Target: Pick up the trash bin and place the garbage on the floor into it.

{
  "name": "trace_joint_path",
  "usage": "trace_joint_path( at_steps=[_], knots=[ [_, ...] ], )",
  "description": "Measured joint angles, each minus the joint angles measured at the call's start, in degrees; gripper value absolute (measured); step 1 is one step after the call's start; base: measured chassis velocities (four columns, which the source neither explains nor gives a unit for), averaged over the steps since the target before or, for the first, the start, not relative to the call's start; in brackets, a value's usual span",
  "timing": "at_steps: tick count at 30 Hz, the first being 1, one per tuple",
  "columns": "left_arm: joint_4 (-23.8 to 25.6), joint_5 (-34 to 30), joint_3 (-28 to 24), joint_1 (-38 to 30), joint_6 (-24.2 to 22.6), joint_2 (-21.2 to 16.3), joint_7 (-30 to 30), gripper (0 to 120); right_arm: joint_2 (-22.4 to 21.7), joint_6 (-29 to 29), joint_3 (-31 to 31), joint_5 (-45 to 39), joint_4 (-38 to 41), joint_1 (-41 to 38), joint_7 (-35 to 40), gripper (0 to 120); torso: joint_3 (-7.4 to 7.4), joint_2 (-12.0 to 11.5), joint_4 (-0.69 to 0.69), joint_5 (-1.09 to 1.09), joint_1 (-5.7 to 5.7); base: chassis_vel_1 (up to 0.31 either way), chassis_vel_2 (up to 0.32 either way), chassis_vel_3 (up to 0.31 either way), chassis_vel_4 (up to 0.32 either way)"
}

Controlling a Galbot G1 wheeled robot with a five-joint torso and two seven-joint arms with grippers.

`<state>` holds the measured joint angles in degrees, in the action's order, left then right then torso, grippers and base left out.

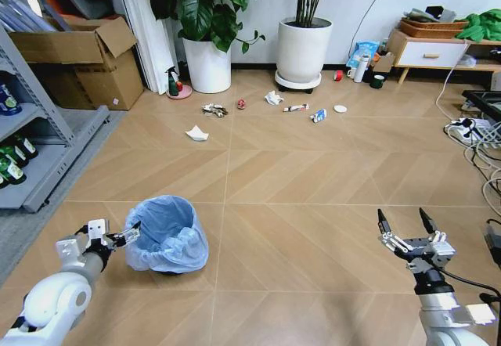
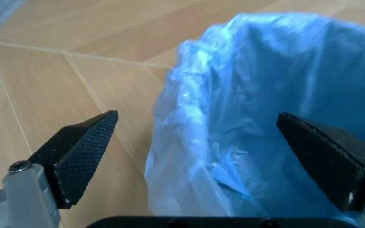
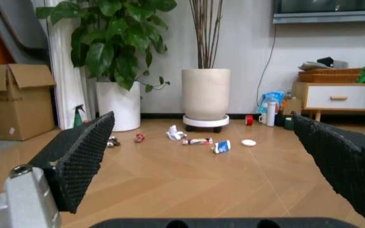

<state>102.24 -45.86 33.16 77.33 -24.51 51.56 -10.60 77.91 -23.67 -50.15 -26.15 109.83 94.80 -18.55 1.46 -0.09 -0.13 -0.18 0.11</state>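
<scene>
Left pincer is spread wide at the trash bin rim on the floor, so straddle rim and bag before clamping; right pincer hangs apart, well off the bin.

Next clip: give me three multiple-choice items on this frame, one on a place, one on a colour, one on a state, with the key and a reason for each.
1. Where is the left end effector?
A. at the trash bin's rim
B. over the garbage
C. beside the cardboard box

2. What colour is the bag lining the trash bin?
A. black
B. light blue
C. white

3. What state is the right end effector in?
A. shut on a tissue
B. shut, empty
C. open, empty

Key: 1 A, its fingers straddle the bag's edge in the left wrist view. 2 B, the liner is blue. 3 C, its fingers are spread above bare floor, with the garbage far ahead by the plant pots.
</scene>
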Motion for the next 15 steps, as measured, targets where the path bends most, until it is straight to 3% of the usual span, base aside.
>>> trace_joint_path(
  at_steps=[5, 9, 15],
  knots=[
    [-5.68, 0.03, -3.15, -4.97, -0.28, -0.32, 0.53, 92, 0.16, 0.21, 0.03, 0.22, -0.16, 0.02, 0.15, 100, 0.00, 0.00, 0.00, -0.02, 0.00, 0.000, 0.000, 0.000, 0.000],
    [-6.91, 0.06, -3.87, -6.15, -0.28, -0.32, 0.66, 89, 0.18, 0.23, -0.01, 0.25, -0.20, 0.09, 0.15, 100, 0.00, 0.00, 0.00, 0.02, 0.00, 0.000, 0.000, 0.000, 0.000],
    [-8.85, 0.24, -4.82, -7.90, -0.35, -0.21, 0.80, 75, 0.26, 0.26, -0.05, 0.40, -0.25, 0.15, 0.17, 100, 0.00, 0.00, -0.01, 0.00, 0.00, 0.000, 0.000, 0.000, 0.000]
  ],
)
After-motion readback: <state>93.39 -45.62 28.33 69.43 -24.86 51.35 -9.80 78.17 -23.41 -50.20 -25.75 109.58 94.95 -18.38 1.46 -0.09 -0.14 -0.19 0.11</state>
